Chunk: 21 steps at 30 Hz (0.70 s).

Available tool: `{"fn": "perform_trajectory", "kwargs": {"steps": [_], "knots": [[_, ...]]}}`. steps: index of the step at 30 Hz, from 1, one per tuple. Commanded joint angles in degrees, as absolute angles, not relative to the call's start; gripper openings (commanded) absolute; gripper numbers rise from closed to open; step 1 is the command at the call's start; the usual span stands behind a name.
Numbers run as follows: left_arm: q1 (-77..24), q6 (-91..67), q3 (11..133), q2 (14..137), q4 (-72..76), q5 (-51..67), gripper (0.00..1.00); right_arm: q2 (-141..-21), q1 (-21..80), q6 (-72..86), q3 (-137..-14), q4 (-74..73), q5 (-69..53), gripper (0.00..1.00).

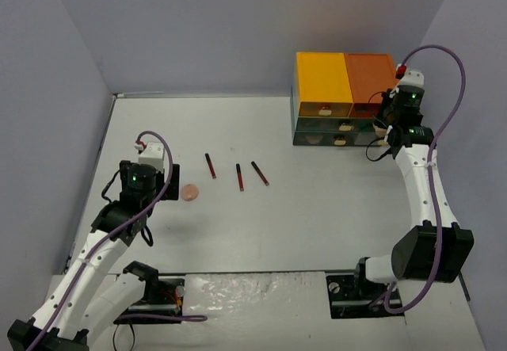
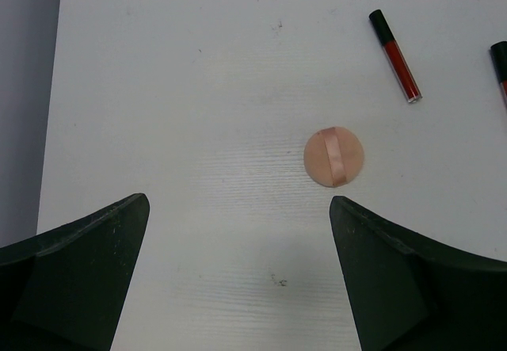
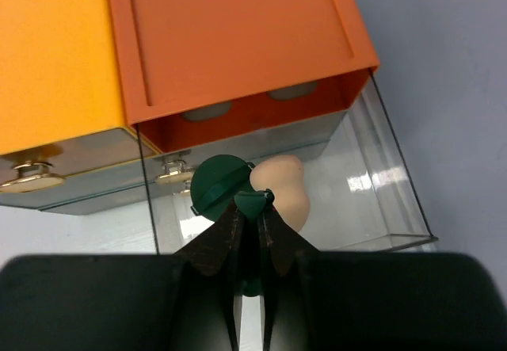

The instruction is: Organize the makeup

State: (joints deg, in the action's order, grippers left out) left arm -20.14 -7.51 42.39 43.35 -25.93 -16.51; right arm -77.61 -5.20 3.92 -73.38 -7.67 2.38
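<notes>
White bench [image 1: 317, 208], grey-lilac walls on three sides. Arm bases at the near edge.

- Left tool [image 2: 239, 204]: hangs over the near-left part of the bench, jaws spread wide, nothing between them. Bare bench below.
- Powder puff [image 2: 334, 156]: round, peach, ribbon strap across its top. Lies flat on the bench just ahead of the left tool, nearer its right finger, touching neither finger.
- Lip gloss tubes: three thin dark red sticks with black caps, past the puff toward mid-bench. Left one [image 1: 210, 165], middle one [image 1: 239, 177], right one [image 1: 260, 173]. All lie flat, apart from one another, roughly in a row.
- Right tool [image 3: 252, 212]: reached to the far right, at the front of the drawer unit [image 1: 344, 97]. Jaws pressed narrow, pinching a thin dark green piece [image 3: 256, 200] seen edge-on.
- Drawer unit: yellow top on the left half, orange top on the right, standing at the far wall. Brass knob [image 3: 32, 178] on the drawer under the yellow side.
- Clear drawer [image 3: 380, 208]: pulled out from under the orange side. Inside it, a beige sponge [image 3: 283, 192], gourd-shaped, and a dark green disc [image 3: 218, 183] beside it on the left. Cannot tell whether the disc lies flat on the drawer floor.
</notes>
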Motion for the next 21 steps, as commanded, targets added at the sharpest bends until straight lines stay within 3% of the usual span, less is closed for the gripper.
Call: {"fn": "perform_trajectory", "kwargs": {"steps": [1, 6, 9, 13, 21], "knots": [[-19.8, -7.4, 45.1, 44.9, -24.1, -15.7, 0.97, -83.4, -8.0, 5.8, -78.3, -5.9, -2.2, 0.12], [-19.8, -7.5, 45.3, 45.9, -24.3, -14.8, 0.97, -85.2, -8.6, 5.3, -80.9, -5.9, -6.6, 0.53], [-19.8, -8.6, 45.7, 47.2, -25.1, -13.5, 0.97, -84.4, -8.4, 4.8, -81.8, -6.2, -8.0, 0.67], [-19.8, -13.1, 46.3, 49.6, -26.6, -9.6, 0.97, -81.0, -8.5, 3.8, -82.0, -6.7, -8.9, 0.8], [-19.8, -21.0, 46.4, 57.1, -24.2, -8.5, 0.97, -71.4, -6.6, 4.8, -79.5, -6.8, -12.4, 0.87]]}}
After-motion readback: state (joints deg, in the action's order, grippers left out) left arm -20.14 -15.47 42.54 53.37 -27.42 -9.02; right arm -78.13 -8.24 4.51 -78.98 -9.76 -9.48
